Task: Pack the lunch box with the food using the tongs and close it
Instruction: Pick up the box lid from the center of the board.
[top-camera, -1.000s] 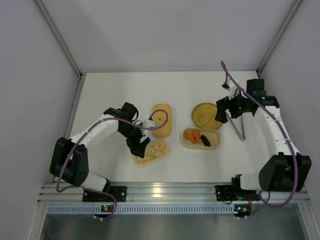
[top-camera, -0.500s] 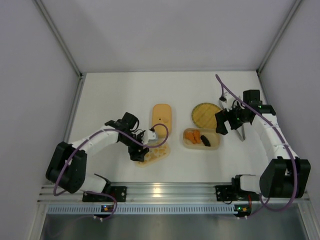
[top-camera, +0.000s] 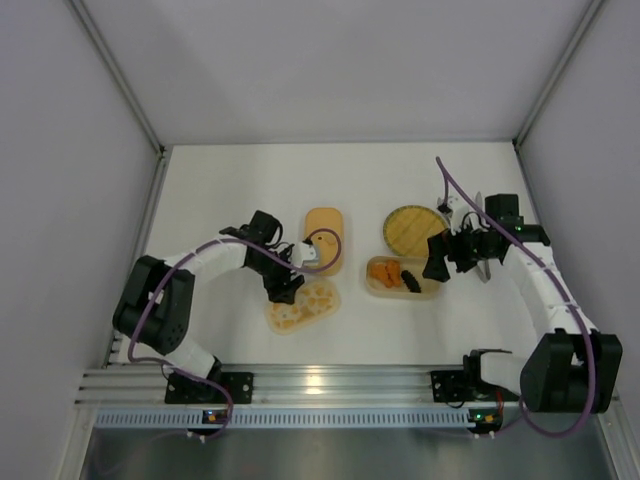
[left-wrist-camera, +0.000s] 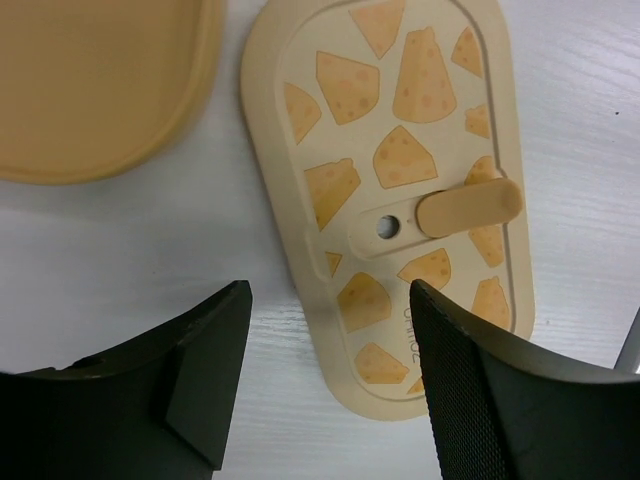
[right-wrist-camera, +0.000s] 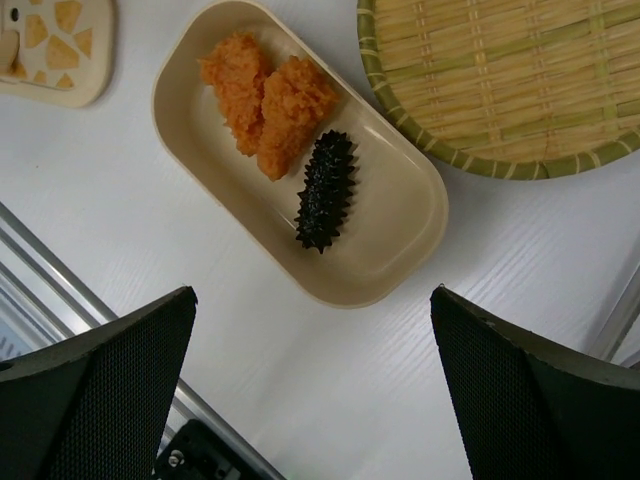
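The lunch box (top-camera: 423, 290) is a beige oblong tray holding food: two orange chunks (right-wrist-camera: 268, 105) and a dark spiky piece (right-wrist-camera: 324, 190). Its cheese-patterned lid (left-wrist-camera: 400, 180) lies flat on the table (top-camera: 230, 190), left of the tray. My left gripper (left-wrist-camera: 330, 370) hovers open over the lid's near end, one finger above the table and the other above the lid, holding nothing. My right gripper (right-wrist-camera: 315, 390) stands wide open and empty above the tray's right end. The silver tongs (top-camera: 484, 272) lie to the tray's right, mostly hidden under my right arm.
A round yellow ribbed plate (top-camera: 413, 228) sits behind the tray. An orange oblong box part (top-camera: 323, 240) lies behind the patterned lid. Grey walls enclose the table on three sides, and the aluminium rail (top-camera: 330, 385) runs along the near edge.
My left gripper has narrowed somewhat and shifted slightly over the patterned lid. My right gripper has moved down and toward the near edge, from beside the plate to the tray's right end.
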